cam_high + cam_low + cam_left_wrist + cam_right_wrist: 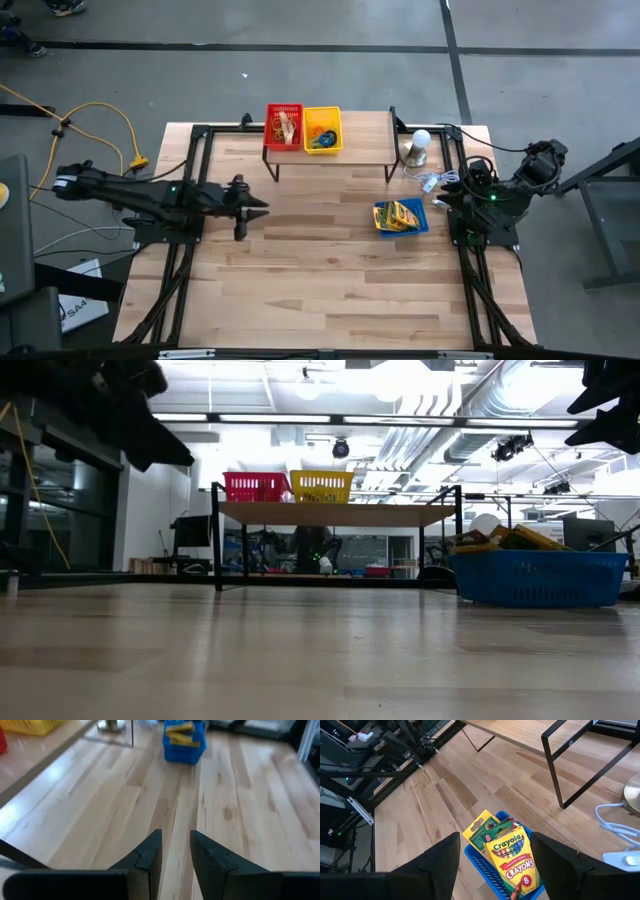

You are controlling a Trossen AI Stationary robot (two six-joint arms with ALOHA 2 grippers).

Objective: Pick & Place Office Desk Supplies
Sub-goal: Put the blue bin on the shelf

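Blue basket (492,865) keeps crayon boxes (512,855) upright for grasping — right tool (495,847) is held spread above, empty; left tool (175,850) is still moving, part open and empty.

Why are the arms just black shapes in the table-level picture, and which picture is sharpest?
Low view: bright ceiling lights behind leave the arms as silhouettes and put a sheen on the table. Left wrist view: the table and the blue basket look soft. Right wrist view: sharpest; the crayon boxes have readable print.
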